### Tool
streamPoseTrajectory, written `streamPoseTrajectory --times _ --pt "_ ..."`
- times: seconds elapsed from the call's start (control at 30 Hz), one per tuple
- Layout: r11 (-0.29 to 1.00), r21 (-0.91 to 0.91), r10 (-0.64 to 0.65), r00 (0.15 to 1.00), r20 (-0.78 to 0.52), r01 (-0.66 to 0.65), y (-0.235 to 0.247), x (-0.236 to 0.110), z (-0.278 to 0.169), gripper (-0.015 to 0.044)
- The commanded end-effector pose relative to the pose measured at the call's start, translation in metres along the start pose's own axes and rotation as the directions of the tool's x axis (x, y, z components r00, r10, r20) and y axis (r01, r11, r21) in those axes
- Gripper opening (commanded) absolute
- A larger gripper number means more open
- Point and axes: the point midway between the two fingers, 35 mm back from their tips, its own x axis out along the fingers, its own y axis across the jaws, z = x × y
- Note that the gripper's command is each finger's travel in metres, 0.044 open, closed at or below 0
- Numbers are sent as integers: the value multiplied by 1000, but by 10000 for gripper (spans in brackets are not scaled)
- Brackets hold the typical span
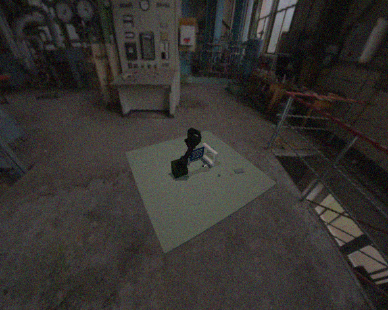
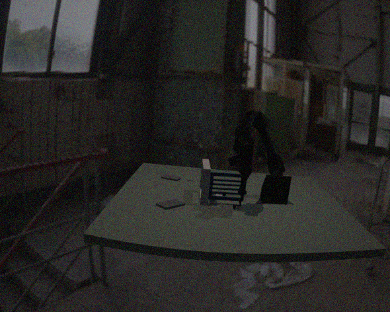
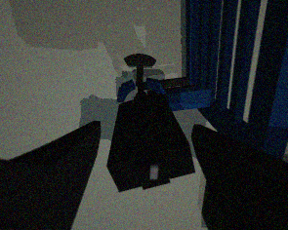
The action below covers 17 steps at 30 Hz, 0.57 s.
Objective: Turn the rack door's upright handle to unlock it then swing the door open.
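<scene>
You have the blue slatted door (image 1: 202, 154) (image 2: 225, 174) (image 3: 282, 107) standing well out from its pale, blocky frame (image 1: 210, 148) (image 2: 205, 182), nearer the far edge of the matte green bench (image 1: 187, 216) (image 2: 222, 228) than the near one in the exterior view. Your tool (image 2: 242, 195) (image 3: 146, 129) is apart, fingers either side of the dark, wedge-faced handle (image 3: 148, 141). Opening looks mostly done; the exact angle and lock turn you can't confirm. Backing clear remains.
</scene>
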Motion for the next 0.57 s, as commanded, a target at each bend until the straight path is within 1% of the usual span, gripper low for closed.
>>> streamPoseTrajectory --times 0.0,0.53 --pt "1000 4 7 1000 -1 -7 2 -8 0 292" --pt "1000 3 8 1000 -1 -8 2 -33 1 292"
